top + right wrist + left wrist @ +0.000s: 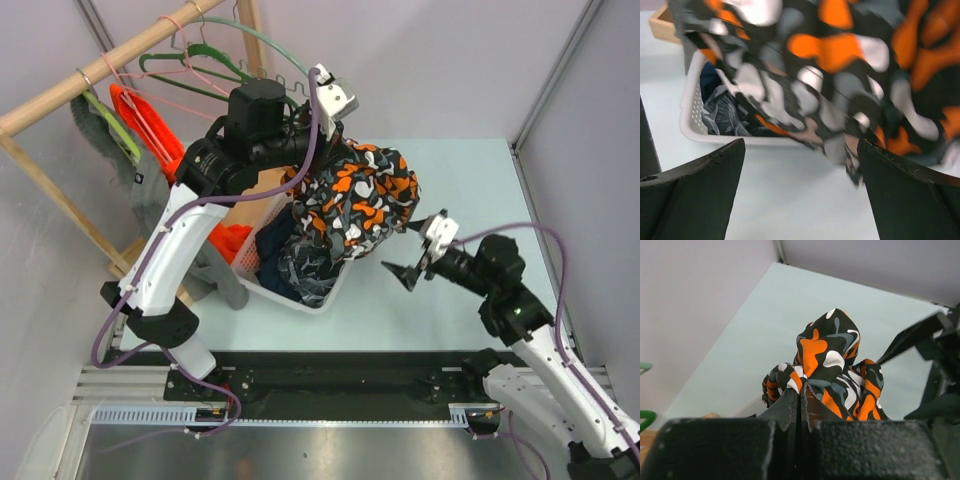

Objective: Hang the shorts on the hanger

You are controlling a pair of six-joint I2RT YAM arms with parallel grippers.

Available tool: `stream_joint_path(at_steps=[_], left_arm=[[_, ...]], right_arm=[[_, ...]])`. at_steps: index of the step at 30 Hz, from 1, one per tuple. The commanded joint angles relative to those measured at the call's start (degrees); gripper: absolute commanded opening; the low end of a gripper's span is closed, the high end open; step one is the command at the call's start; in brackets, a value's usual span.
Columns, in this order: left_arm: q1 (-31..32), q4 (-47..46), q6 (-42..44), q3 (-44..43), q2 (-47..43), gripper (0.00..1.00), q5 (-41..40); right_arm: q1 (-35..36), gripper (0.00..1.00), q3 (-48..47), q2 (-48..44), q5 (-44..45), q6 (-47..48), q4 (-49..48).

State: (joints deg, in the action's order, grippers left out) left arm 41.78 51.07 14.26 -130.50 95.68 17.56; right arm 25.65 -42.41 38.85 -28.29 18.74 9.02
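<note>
Shorts held up over the basket, hanger back on the rail at far left
On your left, the hanger (pixel 212 70) hangs on the wooden rail (pixel 50 100) among other hangers, apart from the shorts. Your left gripper (pixel 801 397) is pinched tight on a fold of the shorts (pixel 358 195), which droop in a bunch above the basket (pixel 262 290) of dark clothes. Further right, your right gripper (pixel 801 150) is spread wide with nothing in it, just beside the cloth's lower edge

White-shelled arms (pixel 175 250), black joints (pixel 258 110), purple cables (pixel 317 125), black tapered tool fingers (pixel 695 185).
</note>
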Motion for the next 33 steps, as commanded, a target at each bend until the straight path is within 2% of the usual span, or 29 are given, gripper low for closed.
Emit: stream_joint_path(at_steps=[1, 3, 7, 8, 9, 10, 11, 12, 14, 15, 17, 18, 21, 23, 24, 25, 27, 28, 31, 33], left_arm=[[0.23, -4.48, -6.7, -0.2, -0.23, 0.0, 6.51], [0.23, -4.66, -8.28, 0.07, -0.05, 0.0, 9.05], [0.23, -5.28, -9.43, 2.17, 0.12, 0.01, 12.93], [0.23, -5.45, -9.95, 2.79, -0.14, 0.0, 13.46], [0.23, -5.54, -10.13, 3.4, -0.32, 0.01, 13.72], [0.23, -5.63, -10.22, 4.8, -0.32, 0.01, 14.34], [0.32, -5.72, -10.31, 5.51, -0.75, 0.0, 14.34], [0.32, -5.8, -10.31, 6.13, -0.93, 0.0, 14.43], [0.32, -6.42, -10.31, 7.88, -1.19, 0.0, 14.26], [0.32, -6.68, -10.22, 8.32, -1.2, 0.0, 13.82], [0.32, -7.03, -10.13, 8.94, -0.85, 0.0, 11.98], [0.32, -6.95, -10.22, 8.77, -0.06, 0.0, 11.19], [0.23, -7.03, -9.25, 8.59, 1.35, 0.01, 8.64], [0.23, -6.86, -8.9, 7.54, 3.54, 0.1, 6.61], [0.23, -5.9, -8.64, 6.84, 4.68, 0.16, 6.17], [0.23, -5.2, -8.38, 5.01, 6.87, 0.32, 5.91], [0.23, -2.74, -7.76, 2.1, 9.34, 0.51, 5.55], [-0.03, -0.03, -6.97, -0.87, 10.39, 0.65, 5.99], [-1.52, 1.84, -6.44, -1.44, 11.11, 0.83, 8.18], [-3.01, -1.22, -7.23, 1.72, 6.91, 0.88, 11.07]], right_arm=[[11.85, 1.0, 5.83, -1.76, 12.8, 15.25, -15.33], [20.37, 1.0, 7.95, -0.1, 21.15, 22.19, -20.67], [26.28, 1.0, 12.26, 3.42, 27.74, 28.62, -31.23], [27.51, 1.0, 12.96, 4.29, 32.2, 29.59, -33.34], [28.39, 0.97, 12.88, 5.7, 33.47, 30.73, -36.23], [28.84, 0.91, 12.62, 6.06, 35.74, 30.91, -37.13], [29.1, 0.81, 12.27, 6.5, 36.81, 31.0, -37.92], [29.28, 0.48, 10.61, 6.67, 37.52, 30.74, -37.5], [29.2, 0.12, 8.24, 6.33, 38.4, 28.29, -34.78], [28.93, 0.0, 4.92, 6.15, 38.58, 26.63, -31.2], [28.06, 0.0, 0.69, 5.01, 34.73, 20.22, -24.87], [27.44, 0.0, -3.6, 4.66, 32.45, 18.11, -18.14], [26.3, 0.0, -9.69, 3.95, 24.53, 8.97, -9.41], [24.72, 0.0, -15.58, 4.74, 21.79, 1.94, -5.86], [23.76, 0.0, -17.33, 5.18, 21.62, -0.35, -4.63], [22.7, 0.0, -20.05, 5.36, 21.35, -2.29, -4.19], [19.45, 0.0, -22.18, 5.71, 21.52, -7.9, -3.83], [18.48, 0.0, -22.88, 5.62, 22.14, -9.67, -3.83], [14.44, 0.0, -23.33, 4.22, 24.59, -15.3, -2.78], [11.89, 0.0, -22.1, 2.47, 26.0, -18.46, -1.64]])
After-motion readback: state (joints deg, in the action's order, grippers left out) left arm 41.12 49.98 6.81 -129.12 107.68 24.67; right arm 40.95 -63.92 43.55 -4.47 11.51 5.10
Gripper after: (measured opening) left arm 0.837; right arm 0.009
